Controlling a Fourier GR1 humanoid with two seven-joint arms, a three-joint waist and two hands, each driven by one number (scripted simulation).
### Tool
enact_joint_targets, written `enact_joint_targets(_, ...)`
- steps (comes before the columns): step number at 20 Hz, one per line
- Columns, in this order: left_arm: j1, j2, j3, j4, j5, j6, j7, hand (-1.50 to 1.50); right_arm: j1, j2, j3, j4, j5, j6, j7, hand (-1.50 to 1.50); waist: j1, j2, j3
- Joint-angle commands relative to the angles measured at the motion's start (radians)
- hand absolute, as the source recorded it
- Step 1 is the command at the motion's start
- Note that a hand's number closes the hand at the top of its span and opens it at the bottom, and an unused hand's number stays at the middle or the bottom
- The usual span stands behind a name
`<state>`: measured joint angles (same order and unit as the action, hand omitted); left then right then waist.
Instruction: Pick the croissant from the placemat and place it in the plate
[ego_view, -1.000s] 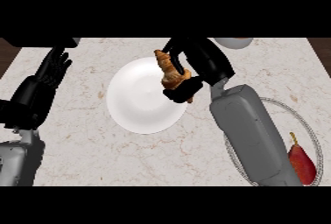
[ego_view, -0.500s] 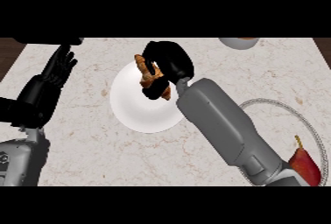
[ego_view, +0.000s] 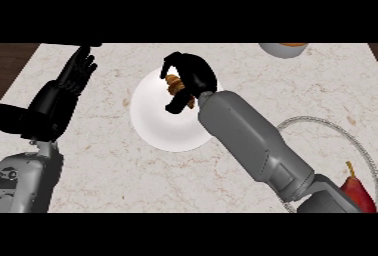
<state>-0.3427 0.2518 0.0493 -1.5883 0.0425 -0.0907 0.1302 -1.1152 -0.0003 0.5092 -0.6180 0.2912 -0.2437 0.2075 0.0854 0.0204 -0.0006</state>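
A white plate (ego_view: 166, 122) lies on the marble counter at centre left. My right hand (ego_view: 190, 77) hovers over the plate's far right part, its fingers and thumb curled round the golden-brown croissant (ego_view: 176, 84), most of which the hand hides. Whether the croissant touches the plate I cannot tell. The right forearm crosses the plate's right rim. At the left, my left hand (ego_view: 70, 82) rests open with straight fingers pointing up, apart from the plate. The placemat (ego_view: 336, 131) shows only as a grey rim at the right, behind the arm.
A red pear-like fruit (ego_view: 357, 190) lies at the lower right on the placemat. A bowl (ego_view: 283, 49) peeks in at the top right edge. The counter's left edge meets a dark wooden strip (ego_view: 15, 65).
My right hand has carried the croissant leftward, from the plate's right rim to above its upper part. The left hand has stayed in place.
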Motion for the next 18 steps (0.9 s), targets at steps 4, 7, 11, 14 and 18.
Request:
enact_joint_targets(4,-0.028,-0.032,-0.037,0.002,-0.016,0.005,0.008,0.0,0.012,0.0,0.046,0.005,-0.225,-0.086,-0.097,-1.5,0.035,0.007,0.001)
enact_joint_targets(7,-0.032,-0.014,-0.016,0.001,-0.007,-0.002,0.012,0.0,0.034,0.0,0.015,0.01,-0.284,-0.161,-0.206,-1.5,0.025,0.006,0.001)
enact_joint_targets(11,-0.03,0.002,0.009,0.023,-0.014,0.002,0.001,0.0,-0.002,0.0,-0.033,-0.015,-0.412,-0.178,-0.233,-1.5,0.003,0.001,0.001)
enact_joint_targets(14,0.03,-0.015,0.008,0.049,-0.033,0.011,-0.075,0.0,-0.04,0.0,-0.125,0.038,-0.481,-0.138,-0.281,-1.5,-0.02,-0.001,0.0)
enact_joint_targets(18,0.023,-0.017,0.0,-0.022,-0.03,0.023,0.012,0.0,-0.074,0.0,-0.194,0.112,-0.533,-0.126,-0.322,-1.5,-0.039,-0.009,0.001)
